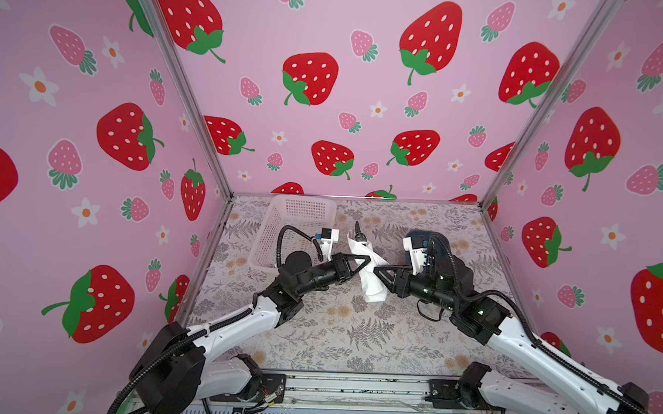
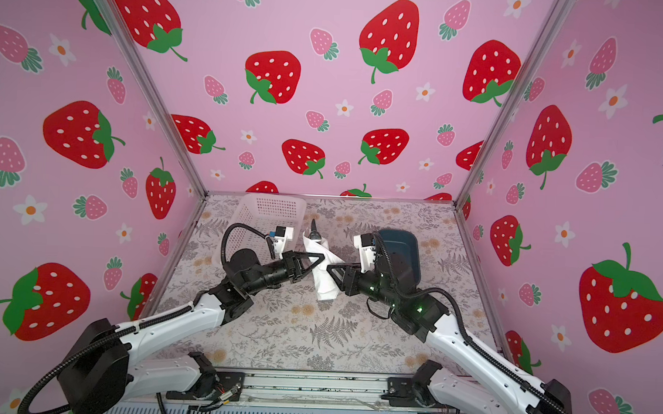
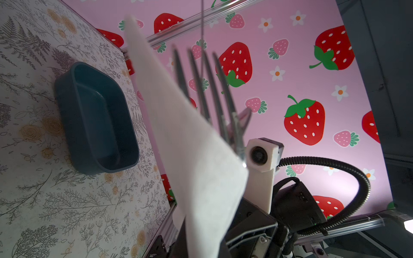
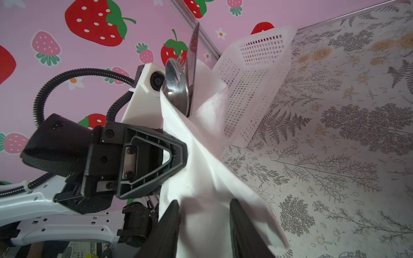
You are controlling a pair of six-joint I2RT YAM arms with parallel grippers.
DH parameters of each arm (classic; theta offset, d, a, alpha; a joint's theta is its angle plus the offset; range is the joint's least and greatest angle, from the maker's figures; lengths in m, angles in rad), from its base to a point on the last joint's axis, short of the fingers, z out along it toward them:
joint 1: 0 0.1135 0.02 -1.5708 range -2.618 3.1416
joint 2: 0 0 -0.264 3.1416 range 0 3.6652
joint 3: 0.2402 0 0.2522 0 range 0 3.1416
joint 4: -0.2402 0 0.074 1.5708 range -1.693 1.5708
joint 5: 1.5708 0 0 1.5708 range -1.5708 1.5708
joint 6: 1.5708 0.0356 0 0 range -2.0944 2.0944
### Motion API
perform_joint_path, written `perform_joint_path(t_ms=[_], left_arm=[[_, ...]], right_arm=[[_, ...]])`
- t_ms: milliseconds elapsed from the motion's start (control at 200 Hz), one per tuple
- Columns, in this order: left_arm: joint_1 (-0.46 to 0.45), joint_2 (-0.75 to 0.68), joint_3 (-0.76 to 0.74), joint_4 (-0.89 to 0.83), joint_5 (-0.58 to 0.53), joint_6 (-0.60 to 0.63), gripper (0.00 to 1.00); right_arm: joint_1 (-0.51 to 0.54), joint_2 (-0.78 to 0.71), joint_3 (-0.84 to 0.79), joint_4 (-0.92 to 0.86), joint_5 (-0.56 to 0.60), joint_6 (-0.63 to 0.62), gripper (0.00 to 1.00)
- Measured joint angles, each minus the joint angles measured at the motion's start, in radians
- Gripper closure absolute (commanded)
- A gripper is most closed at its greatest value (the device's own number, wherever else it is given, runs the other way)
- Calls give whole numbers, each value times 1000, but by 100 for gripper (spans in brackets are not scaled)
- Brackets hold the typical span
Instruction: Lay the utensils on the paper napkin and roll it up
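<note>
The paper napkin is wrapped round the utensils and held upright above the middle of the table in both top views. The fork and the silvery spoon stick out of its upper end. My left gripper is shut on the bundle's upper half from the left. My right gripper meets it lower down from the right. Its two dark fingers stand apart with the napkin loosely between them. The utensils' handles are hidden inside the paper.
A white perforated basket stands at the back left. A dark teal bin sits at the back right, partly behind my right wrist. Pink strawberry walls close in three sides of the floral table.
</note>
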Motion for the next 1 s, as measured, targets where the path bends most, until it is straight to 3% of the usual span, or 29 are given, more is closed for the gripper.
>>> perform_joint_path(t_ms=[130, 755, 1000], left_arm=[[0, 0, 0, 0, 2, -1, 89], [0, -7, 0, 0, 12, 0, 89], [0, -9, 0, 0, 17, 0, 89]], right_arm=[[0, 7, -2, 25, -29, 7, 52], [-50, 24, 14, 75, 0, 84, 51], [-60, 69, 16, 105, -61, 129, 50]])
